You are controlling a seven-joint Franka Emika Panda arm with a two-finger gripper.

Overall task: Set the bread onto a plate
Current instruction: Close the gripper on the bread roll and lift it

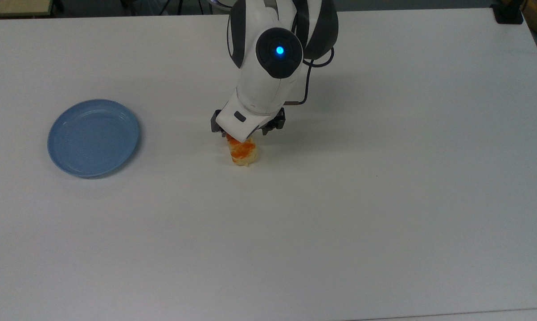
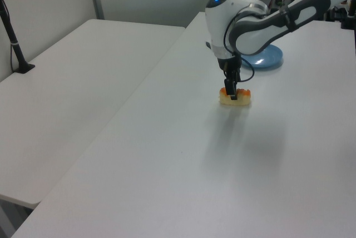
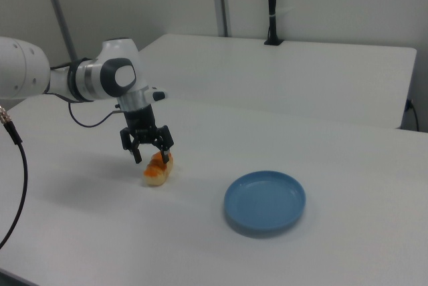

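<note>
One bread [image 1: 242, 153] lies flat on the white table [image 1: 384, 200], just above and left of centre in the top view; it is a small oblong bun, pale yellow at the sides with glossy orange-brown glaze on top, and looks soft and spongy. Its far end is covered by the arm's white wrist in the top view. The gripper [image 3: 151, 158] is down over that end with its black fingers spread to either side of the bun in the right view, not pinching it; whether they touch it I cannot tell. The plate [image 1: 93, 137], round, light blue, shallow, smooth with a raised rim, sits bare at the middle left of the top view, well apart from the bun. So, as I judge it, nothing is delivered yet: the grasp, the lift, the carry across and the set-down all remain.
</note>
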